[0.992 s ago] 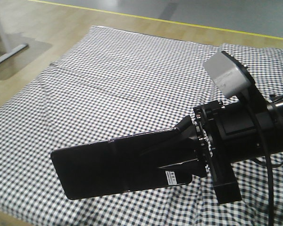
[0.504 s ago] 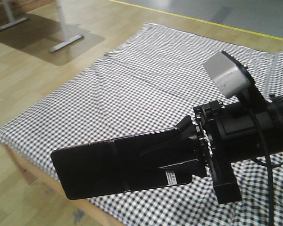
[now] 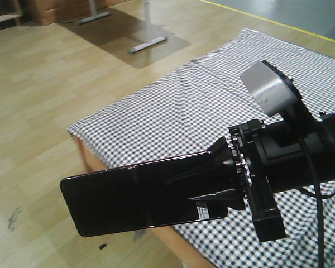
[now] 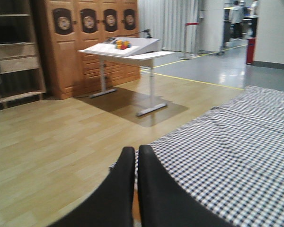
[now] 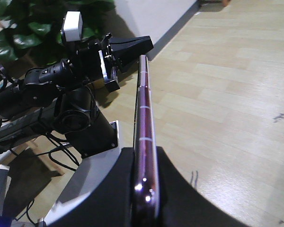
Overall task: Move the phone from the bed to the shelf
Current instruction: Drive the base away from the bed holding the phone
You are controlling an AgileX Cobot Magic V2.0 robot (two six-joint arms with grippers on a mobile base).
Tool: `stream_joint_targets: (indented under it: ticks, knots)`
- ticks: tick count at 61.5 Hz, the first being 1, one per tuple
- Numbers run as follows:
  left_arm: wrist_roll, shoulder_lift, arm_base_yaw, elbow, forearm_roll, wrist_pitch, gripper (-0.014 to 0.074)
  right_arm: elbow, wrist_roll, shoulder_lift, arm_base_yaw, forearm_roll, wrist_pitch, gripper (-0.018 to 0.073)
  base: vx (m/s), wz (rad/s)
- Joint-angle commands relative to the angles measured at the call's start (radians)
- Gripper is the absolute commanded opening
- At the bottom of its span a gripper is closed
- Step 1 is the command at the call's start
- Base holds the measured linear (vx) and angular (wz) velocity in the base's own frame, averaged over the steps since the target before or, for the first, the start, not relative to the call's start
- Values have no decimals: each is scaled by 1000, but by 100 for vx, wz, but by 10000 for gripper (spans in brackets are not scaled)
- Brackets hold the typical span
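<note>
My right gripper [image 3: 215, 181] is shut on the phone [image 3: 131, 195], a thin glossy black slab with a white sticker near the held end. It hangs in the air over the bed's corner and the floor. In the right wrist view the phone [image 5: 144, 132] shows edge-on, its pinkish rim clamped between the two black fingers [image 5: 180, 189]. The bed [image 3: 229, 106], in black-and-white check, lies behind and to the right. My left gripper [image 4: 136, 153] is shut on nothing, near the bed's corner [image 4: 236, 142]. A wooden shelf unit [image 4: 14, 52] stands far left across the floor.
Light wood floor [image 3: 39, 100] spreads to the left. A white desk [image 4: 128, 47] on metal legs stands before a wooden cabinet [image 4: 94, 28]. The right wrist view shows my left arm [image 5: 80, 56], the robot base [image 5: 85, 132] with cables, and a green plant [image 5: 19, 28].
The whole view has swung left: the bed slid to the right of the picture and more floor and the desk's legs came into view. The phone stays clamped in the right gripper.
</note>
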Motion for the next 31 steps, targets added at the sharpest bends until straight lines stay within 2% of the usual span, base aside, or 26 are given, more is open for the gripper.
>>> stream_joint_targets:
  ticks: [1, 31]
  knots:
    - [-9, -6, 3, -25, -10, -73, 1, -24, 0, -25, -2, 93, 74, -3, -13, 50]
    - [-9, -6, 3, -25, -10, -73, 1, -24, 0, -25, -2, 93, 74, -3, -13, 51]
